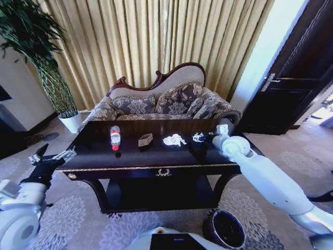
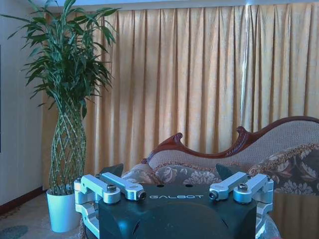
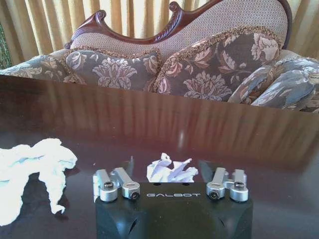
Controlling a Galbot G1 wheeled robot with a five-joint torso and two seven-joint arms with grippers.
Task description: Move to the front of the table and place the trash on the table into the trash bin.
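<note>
On the dark table point(image 1: 99, 153) lie a clear bottle point(image 1: 115, 137) with a red cap, a small tan box point(image 1: 145, 140) and a crumpled white paper wad point(image 1: 174, 139). My right gripper point(image 1: 201, 139) reaches over the table's right part. In the right wrist view it is open point(image 3: 167, 168) with a smaller crumpled white scrap point(image 3: 172, 172) between its fingers. The larger wad point(image 3: 35, 162) lies off to one side. The trash bin point(image 1: 227, 229) stands on the floor at the front right. My left gripper point(image 1: 52, 155) hangs open and empty beside the table's left end.
A patterned sofa point(image 1: 166, 101) stands right behind the table, with curtains point(image 1: 156, 36) beyond it. A tall potted plant point(image 1: 57, 88) is at the back left and a dark door point(image 1: 296, 78) at the right. Patterned carpet point(image 1: 78, 219) covers the floor around the table.
</note>
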